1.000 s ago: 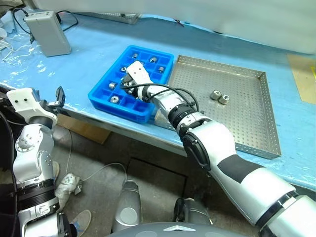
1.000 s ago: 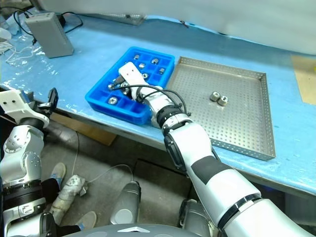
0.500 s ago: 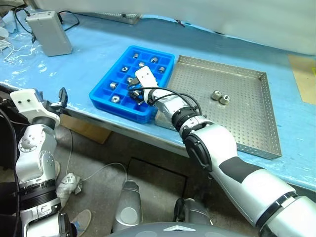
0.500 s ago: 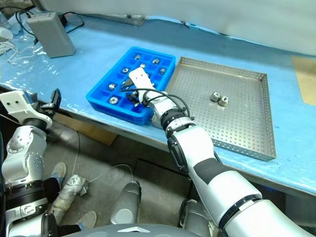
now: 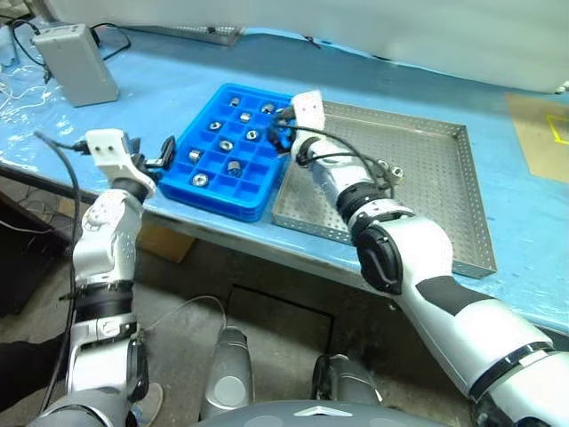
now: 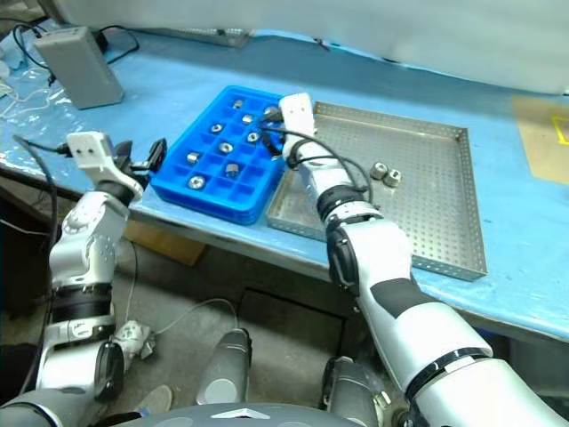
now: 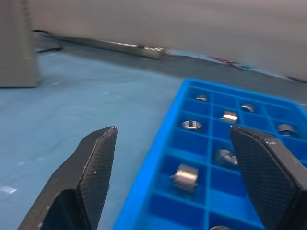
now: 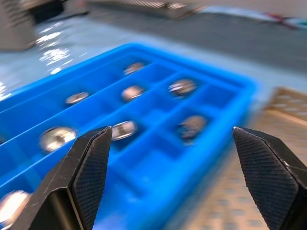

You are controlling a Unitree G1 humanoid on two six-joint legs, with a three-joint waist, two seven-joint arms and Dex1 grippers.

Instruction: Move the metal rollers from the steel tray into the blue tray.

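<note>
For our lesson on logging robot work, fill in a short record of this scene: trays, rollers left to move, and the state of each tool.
blue tray: on the table edge, rollers in several compartments
steel tray: right of the blue tray, touching it
rollers left in steel tray: two, side by side
right tool: open, empty, above the blue tray's far right corner
left tool: open, empty, just left of the blue tray
grey box: far left on the table
</note>
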